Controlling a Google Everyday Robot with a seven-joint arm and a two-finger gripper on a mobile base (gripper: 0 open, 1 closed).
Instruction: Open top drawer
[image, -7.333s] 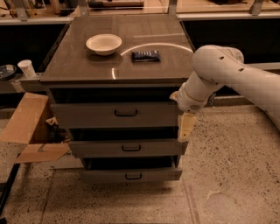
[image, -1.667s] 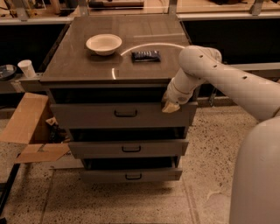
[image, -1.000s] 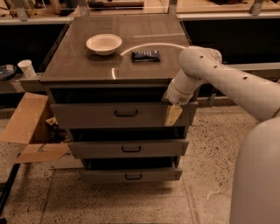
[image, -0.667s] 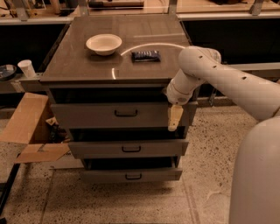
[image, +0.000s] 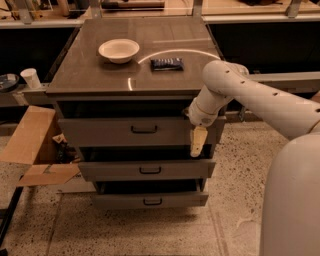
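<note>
The top drawer (image: 100, 132) is the widest grey front of three, just under the cabinet top, with a small black bar handle (image: 144, 130) at its centre. It stands pulled out a little, with a dark gap above it. My gripper (image: 198, 141) hangs down from the white arm in front of the drawer's right end, well to the right of the handle, its tan fingers pointing down. It holds nothing that I can see.
Two shallower drawers (image: 145, 170) (image: 150, 201) sit below, each slightly out. On the cabinet top are a white bowl (image: 119, 50) and a dark blue packet (image: 167, 63). An open cardboard box (image: 35, 150) lies at the left. A paper cup (image: 31, 77) stands on a ledge.
The gripper has shifted a little left along the drawer front, still pointing down, and it has dropped slightly. The drawers look unchanged.
</note>
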